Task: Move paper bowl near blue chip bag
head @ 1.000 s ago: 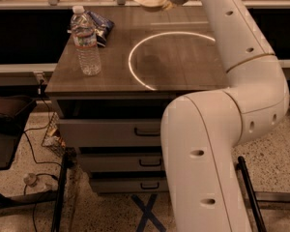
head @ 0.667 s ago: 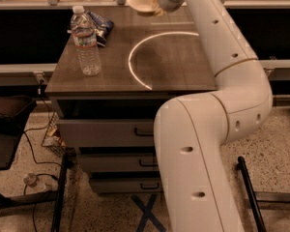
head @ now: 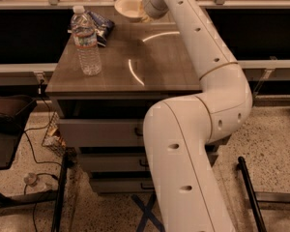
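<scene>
Here, gripper at far side of table, clamped on paper bowl, blue chip bag just left

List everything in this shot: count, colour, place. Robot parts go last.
paper bowl: one, cream white, far edge of the table, right of the blue chip bag, at the gripper
blue chip bag: one, dark blue, far left of the table top, behind the bottle
water bottle: one, clear with a white cap, upright near the table's left edge
table: one, brown wood top, centre
drawers: three, grey, stacked under the table top
cables: several, black, on the floor at left
arm: one, white, reaching from the foreground over the table's right side
gripper: one, mostly hidden behind the wrist, at the bowl's right rim
</scene>
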`<state>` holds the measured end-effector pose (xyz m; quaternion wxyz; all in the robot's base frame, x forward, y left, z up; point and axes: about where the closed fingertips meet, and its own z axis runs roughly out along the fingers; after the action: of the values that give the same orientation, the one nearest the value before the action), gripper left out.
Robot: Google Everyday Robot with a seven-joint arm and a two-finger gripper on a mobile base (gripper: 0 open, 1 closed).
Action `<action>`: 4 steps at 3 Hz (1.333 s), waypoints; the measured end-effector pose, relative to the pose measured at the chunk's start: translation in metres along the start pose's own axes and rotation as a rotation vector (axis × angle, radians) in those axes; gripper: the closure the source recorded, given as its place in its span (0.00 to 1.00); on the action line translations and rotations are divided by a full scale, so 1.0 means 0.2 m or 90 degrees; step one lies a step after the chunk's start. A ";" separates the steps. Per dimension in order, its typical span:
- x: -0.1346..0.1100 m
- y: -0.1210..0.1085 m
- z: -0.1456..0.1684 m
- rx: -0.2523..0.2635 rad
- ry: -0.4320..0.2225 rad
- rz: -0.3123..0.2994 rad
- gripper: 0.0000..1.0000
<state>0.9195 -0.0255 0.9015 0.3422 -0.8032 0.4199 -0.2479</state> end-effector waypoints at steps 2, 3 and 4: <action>-0.34 0.07 0.20 -0.034 -0.109 -0.033 1.00; -0.36 0.08 0.22 -0.040 -0.116 -0.035 0.84; -0.38 0.09 0.24 -0.043 -0.119 -0.036 0.61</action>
<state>0.9036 0.0470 0.8480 0.3456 -0.8455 0.3712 -0.1669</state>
